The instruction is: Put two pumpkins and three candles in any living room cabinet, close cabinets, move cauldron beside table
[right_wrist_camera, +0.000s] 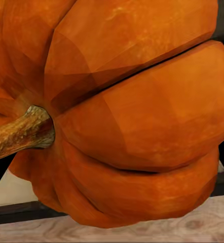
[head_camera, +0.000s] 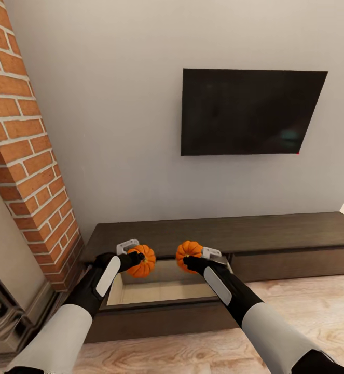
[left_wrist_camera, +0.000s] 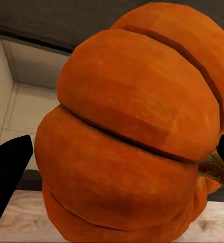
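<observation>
While each pincer is clenched on a pumpkin, the stowing step is judged to be in hand. The left pincer [head_camera: 135, 253] grips the left pumpkin [head_camera: 142, 261], the right pincer [head_camera: 195, 255] the right pumpkin [head_camera: 188, 255]. Both are held above the open drawer [head_camera: 161, 291] of the cabinet [head_camera: 275, 234]. Both forearms are stretched forward, converging; lowering and release are judged next.

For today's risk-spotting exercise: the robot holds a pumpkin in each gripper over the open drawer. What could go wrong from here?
1. The left pumpkin and right pumpkin hang close together; lowering both could knock them together.
2. The right pumpkin sits near the open drawer's back corner, so it might catch the cabinet top.
3. Released from this height, either may bounce or roll out.
</observation>
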`<state>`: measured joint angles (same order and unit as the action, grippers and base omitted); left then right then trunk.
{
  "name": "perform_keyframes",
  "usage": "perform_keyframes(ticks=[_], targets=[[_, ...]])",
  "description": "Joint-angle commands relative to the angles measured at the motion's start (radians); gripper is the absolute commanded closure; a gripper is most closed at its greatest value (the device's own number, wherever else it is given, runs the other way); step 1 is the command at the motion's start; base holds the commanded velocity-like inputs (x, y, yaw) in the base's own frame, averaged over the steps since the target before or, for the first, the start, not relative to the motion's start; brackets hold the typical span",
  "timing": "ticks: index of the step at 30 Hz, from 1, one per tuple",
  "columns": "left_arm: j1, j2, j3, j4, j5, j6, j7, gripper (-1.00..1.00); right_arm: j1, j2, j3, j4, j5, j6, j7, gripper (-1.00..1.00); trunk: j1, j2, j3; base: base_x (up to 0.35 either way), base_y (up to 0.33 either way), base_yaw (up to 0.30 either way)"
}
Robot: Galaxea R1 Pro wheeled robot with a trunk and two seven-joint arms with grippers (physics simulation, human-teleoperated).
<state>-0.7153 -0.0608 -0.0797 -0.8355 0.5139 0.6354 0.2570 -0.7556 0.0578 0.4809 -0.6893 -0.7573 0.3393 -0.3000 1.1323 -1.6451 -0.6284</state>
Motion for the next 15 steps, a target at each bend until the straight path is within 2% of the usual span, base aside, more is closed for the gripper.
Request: perform_keyframes(ticks=[1,3,6,15], targets=[[-0.001,-0.007,-0.003,0.016,0.003,-0.004,0.010,1.00,-0.001,-0.001,0.009,0.007,-0.008,-0.032,-0.009,1.00,0.000,-0.001,-0.001,0.000,0.000,0.000],[-0.001,-0.018,-0.004,0.034,-0.013,-0.010,0.010,1.00,-0.001,-0.001,0.030,0.013,0.001,-0.059,-0.008,1.00,0.000,-0.001,-0.001,0.000,0.000,0.000],[-0.001,-0.025,-0.003,0.051,-0.036,-0.043,0.010,1.00,-0.001,-0.001,0.083,0.017,0.010,-0.077,-0.009,1.00,0.000,-0.001,-0.001,0.000,0.000,0.000],[-0.001,-0.025,-0.027,0.055,-0.046,-0.059,0.010,1.00,-0.001,-0.002,0.102,0.019,0.014,-0.123,-0.010,1.00,0.000,-0.001,-0.001,0.000,0.000,0.000]])
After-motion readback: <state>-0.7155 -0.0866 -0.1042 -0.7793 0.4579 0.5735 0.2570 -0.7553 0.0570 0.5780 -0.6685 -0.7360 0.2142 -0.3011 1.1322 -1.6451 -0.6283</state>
